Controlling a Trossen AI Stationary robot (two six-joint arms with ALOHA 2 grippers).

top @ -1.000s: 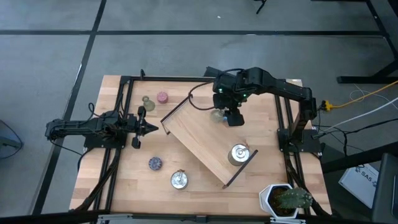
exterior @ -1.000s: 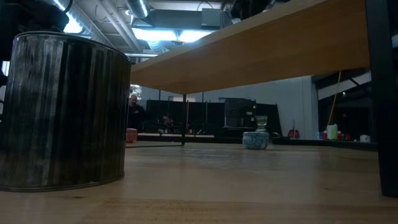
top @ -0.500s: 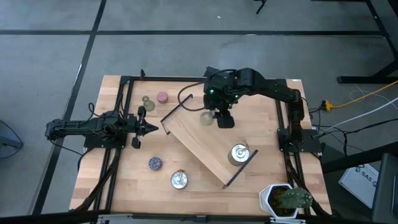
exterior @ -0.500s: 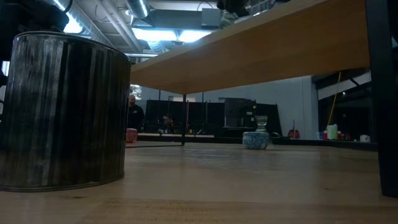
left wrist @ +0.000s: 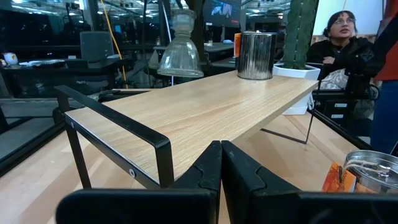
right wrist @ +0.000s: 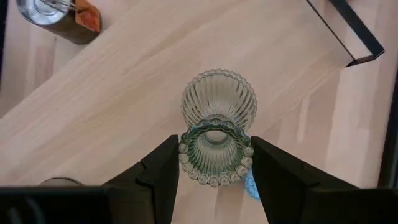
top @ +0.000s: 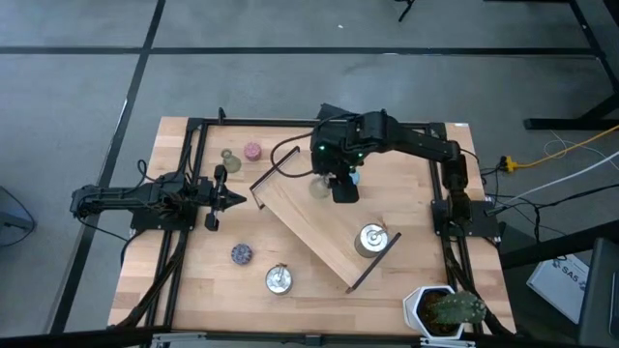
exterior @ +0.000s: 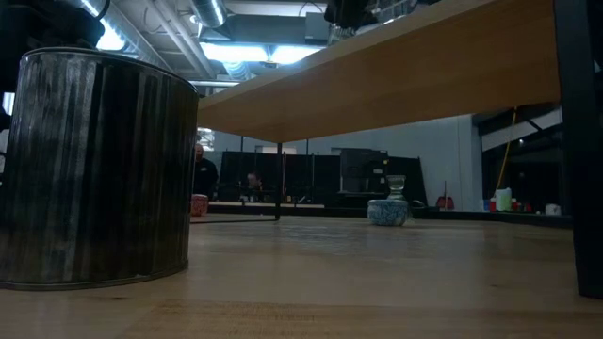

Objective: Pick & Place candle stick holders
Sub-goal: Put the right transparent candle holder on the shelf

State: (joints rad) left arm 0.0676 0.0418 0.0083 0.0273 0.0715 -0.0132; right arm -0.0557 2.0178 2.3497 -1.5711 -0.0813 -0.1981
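In the right wrist view we see the right pincer (right wrist: 214, 163) grasping an olive-green bell-shaped holder (right wrist: 217, 124) over the wooden tray (top: 319, 220). The tray carries a silver holder (top: 370, 238). The left pincer (left wrist: 221, 163) is clenched, empty, over the tabletop (top: 203, 271).

The right gripper (top: 340, 184) hangs over the wooden tray (top: 319, 222), where 1 silver holder (top: 371, 239) stands.

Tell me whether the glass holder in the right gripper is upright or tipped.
Upright. The holder stands bell-down over the tray; the right gripper clasps its top rim.
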